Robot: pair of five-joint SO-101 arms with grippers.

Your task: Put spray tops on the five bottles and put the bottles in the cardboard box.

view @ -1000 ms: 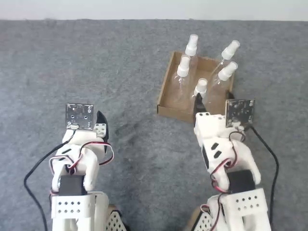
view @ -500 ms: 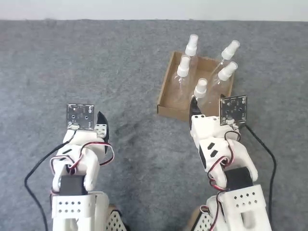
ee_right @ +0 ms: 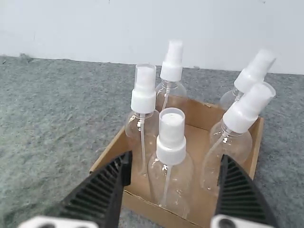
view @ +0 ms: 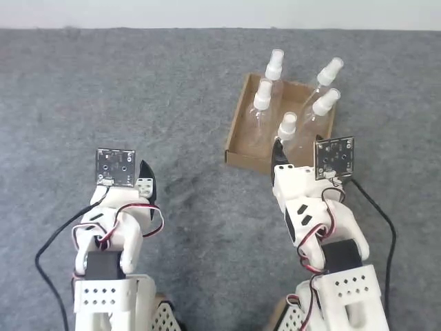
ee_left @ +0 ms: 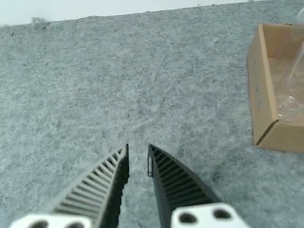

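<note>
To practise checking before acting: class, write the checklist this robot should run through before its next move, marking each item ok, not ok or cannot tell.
1. All five bottles carry spray tops: ok.
2. Every one stands upright: not ok.
3. The rear two bottles sit fully inside the box: cannot tell.
4. The right gripper is open and empty, facing the nearest bottle: ok.
5. The left gripper is empty, over the carpet apart from the box: ok.

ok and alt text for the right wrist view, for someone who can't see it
Five clear bottles with white spray tops stand, the two on the right leaning, in a shallow cardboard box on grey carpet, a white wall behind. The right gripper is open in the foreground, its black fingers either side of the nearest bottle, not touching it.
</note>
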